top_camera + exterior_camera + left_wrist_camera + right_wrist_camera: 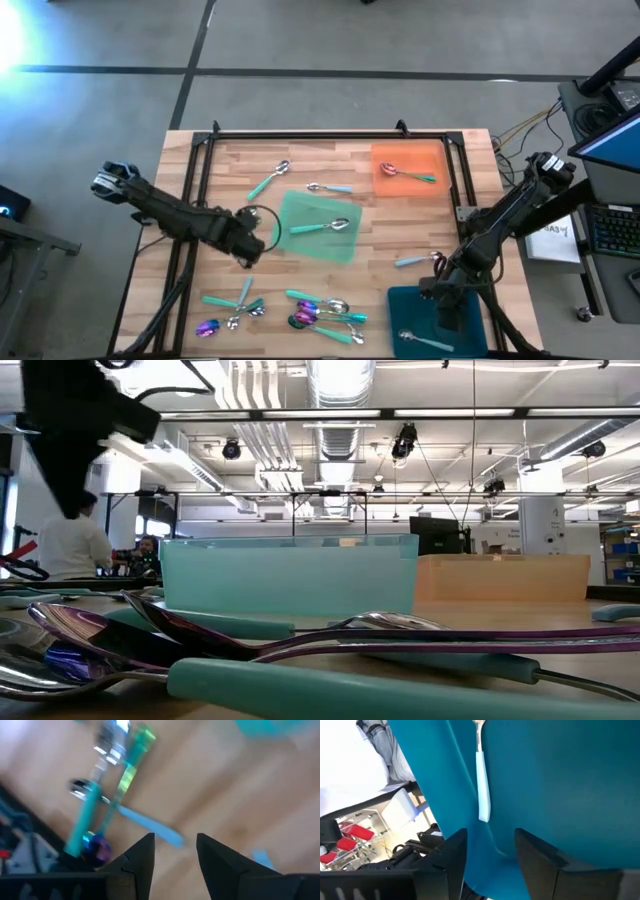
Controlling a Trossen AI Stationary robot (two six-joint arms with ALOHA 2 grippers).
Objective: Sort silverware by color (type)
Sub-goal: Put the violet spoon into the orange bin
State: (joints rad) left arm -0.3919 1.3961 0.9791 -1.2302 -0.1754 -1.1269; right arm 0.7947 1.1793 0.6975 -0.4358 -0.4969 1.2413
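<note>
The right gripper hangs over the dark teal tray at the near right corner of the worktop, its fingers parted and holding nothing. A pale-handled spoon lies on that tray just beyond the fingertips. The main risk is that the gripper, so close above the tray, catches this spoon or the tray's edge as the arm lifts away and drags it off, undoing a piece already sorted.

The left gripper sits just beside the green tray, near the worktop's middle, fingers also apart and empty. Its arm stretches in from the left edge, low and nearly flat. Its wrist camera looks at crossed teal-handled spoons; reaching into such a tangle could lift two at once or scatter them.

The silverware is spread about: one spoon on the orange tray, one on the green tray, a few loose on the far side, and two clusters along the near edge, unsorted. The overlapping pieces there look hard to separate cleanly.
</note>
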